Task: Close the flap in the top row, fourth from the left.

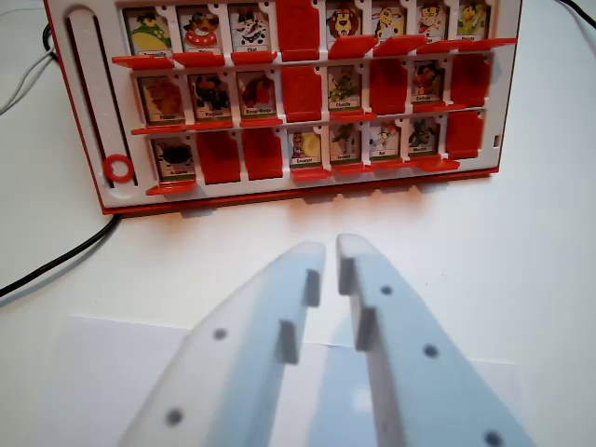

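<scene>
top-row fourth flap (298,28) on the red game board (84,112) already reads shut; gripper (331,253), fingertips nearly together and empty, sits below the board.

The gripper (331,250) fills the lower middle of the wrist view, its two pale, flat fingers (244,354) running up from the bottom edge and converging at the tips. The jaws stand nearly together, with only a narrow slit between the tips and nothing between them. The tips point toward the game board (84,112), short of its lower edge and apart from it.
</scene>
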